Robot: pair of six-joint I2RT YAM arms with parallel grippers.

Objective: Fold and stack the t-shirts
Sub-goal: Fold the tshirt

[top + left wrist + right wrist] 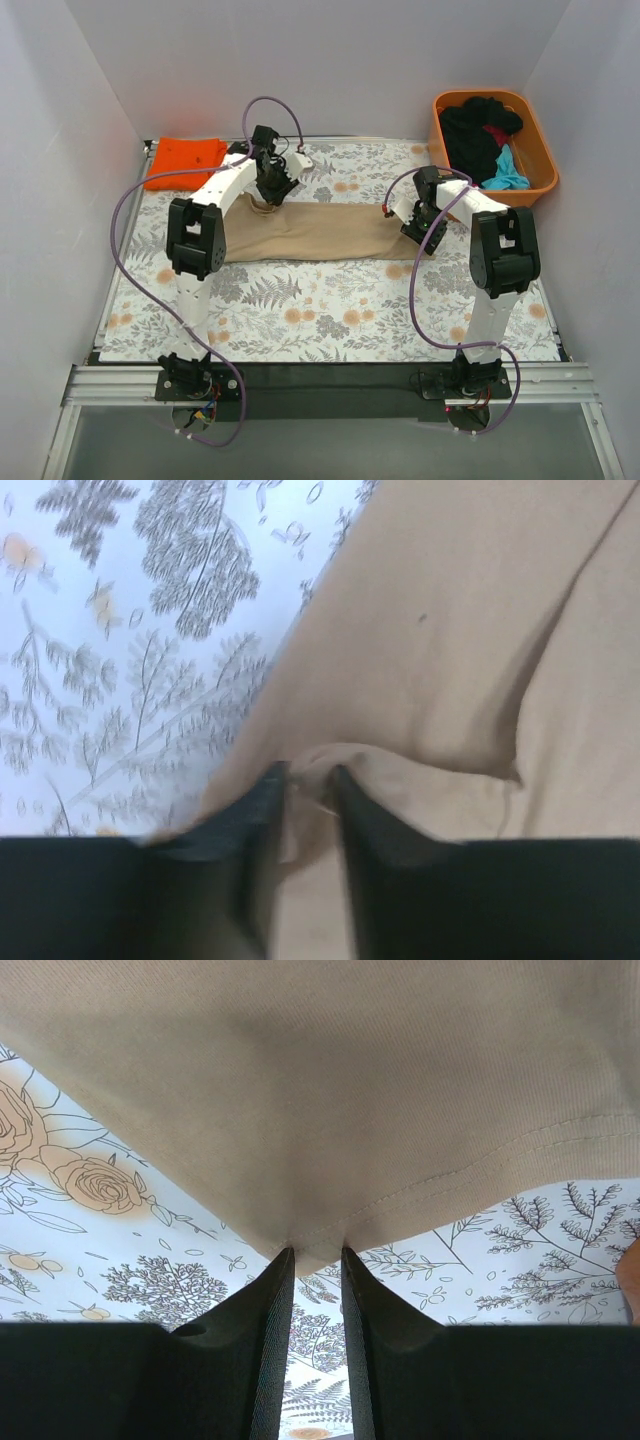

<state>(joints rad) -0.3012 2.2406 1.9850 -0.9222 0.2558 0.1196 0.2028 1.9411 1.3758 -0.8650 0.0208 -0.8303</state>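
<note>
Floral-print tabletop [300, 310]: on my feeds, the left gripper [307, 772] is part open at a fold of the tan t-shirt [320, 232] while the right gripper [316, 1252] is part open over its hem.

Left gripper [307, 778]: 2 black fingers [240, 820] part open at a raised fold of the tan t-shirt [450, 650]. Shirt lies creased on floral-print bench cover [120, 640], its edge running diagonally.
</note>
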